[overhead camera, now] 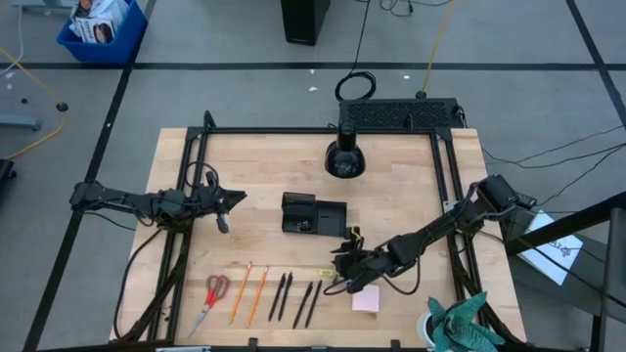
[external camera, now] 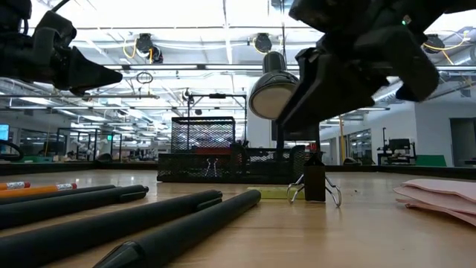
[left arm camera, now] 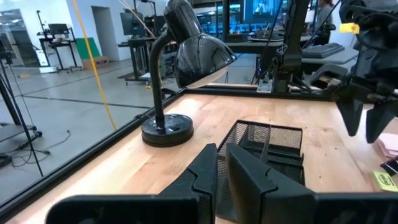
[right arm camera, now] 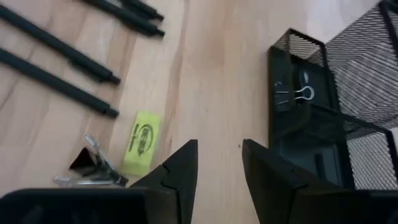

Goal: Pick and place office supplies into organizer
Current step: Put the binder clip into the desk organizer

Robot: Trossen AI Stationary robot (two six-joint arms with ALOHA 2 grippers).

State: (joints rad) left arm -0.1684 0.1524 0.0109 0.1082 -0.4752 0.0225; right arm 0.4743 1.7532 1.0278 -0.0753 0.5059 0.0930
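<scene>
The organizer (overhead camera: 313,213) is a black mesh tray at the table's middle, with a binder clip (right arm camera: 292,93) lying inside it. Near the front edge lie red-handled scissors (overhead camera: 215,293), two orange pencils (overhead camera: 247,292), several black pens (overhead camera: 293,298) and a pink sticky-note pad (overhead camera: 366,298). A yellow-green slip (right arm camera: 142,140) and a black binder clip (right arm camera: 93,165) sit on the wood beside the pens. My right gripper (right arm camera: 217,165) hovers open above bare wood between the slip and the organizer, slanting down. My left gripper (left arm camera: 221,168) waits shut at the table's left, held level.
A black desk lamp (overhead camera: 344,156) stands behind the organizer. A black frame rail (overhead camera: 442,176) runs along the table's sides and back. A teal crumpled thing (overhead camera: 460,328) sits at the front right corner. Bare wood lies between the organizer and the row of supplies.
</scene>
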